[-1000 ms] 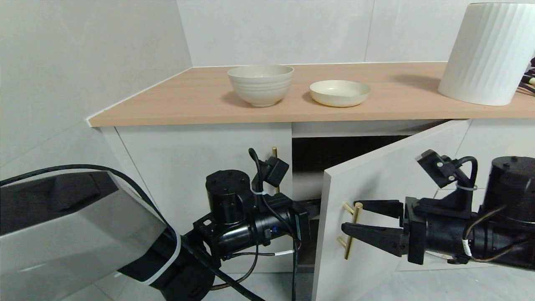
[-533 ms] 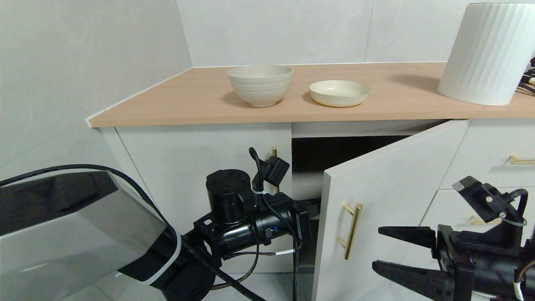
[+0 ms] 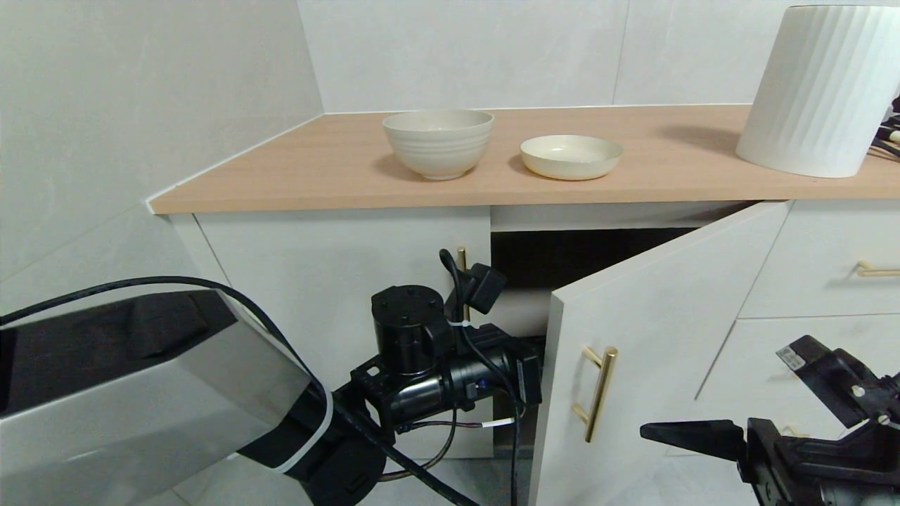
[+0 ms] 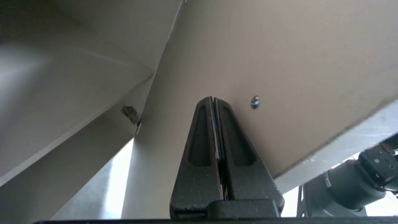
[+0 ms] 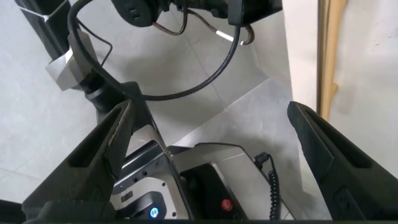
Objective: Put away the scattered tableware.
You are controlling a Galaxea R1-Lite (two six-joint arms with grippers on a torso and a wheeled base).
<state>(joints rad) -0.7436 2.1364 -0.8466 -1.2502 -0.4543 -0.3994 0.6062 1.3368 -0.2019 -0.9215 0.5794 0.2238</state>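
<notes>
A cream bowl (image 3: 437,143) and a shallow cream plate (image 3: 571,156) stand side by side on the wooden counter (image 3: 295,179). Below them a white cabinet door (image 3: 654,316) with a gold handle (image 3: 598,403) hangs partly open. My left gripper (image 4: 212,104) is shut, its tip against the inner face of that door; its wrist (image 3: 485,369) sits in the gap at the door's edge. My right gripper (image 3: 641,457) is open and empty, low and to the right of the handle, clear of it. In the right wrist view the handle (image 5: 328,56) lies just beyond one of the fingers (image 5: 323,146).
A tall white ribbed container (image 3: 823,88) stands at the counter's right end. Drawers with gold pulls (image 3: 875,268) are to the right of the open door. A closed cabinet door (image 3: 337,281) and the tiled wall lie to the left. The cabinet's inside (image 3: 555,256) is dark.
My right gripper has left the door handle and dropped down and to the right, still open. The left arm has shifted slightly right and the door has swung a little wider.
</notes>
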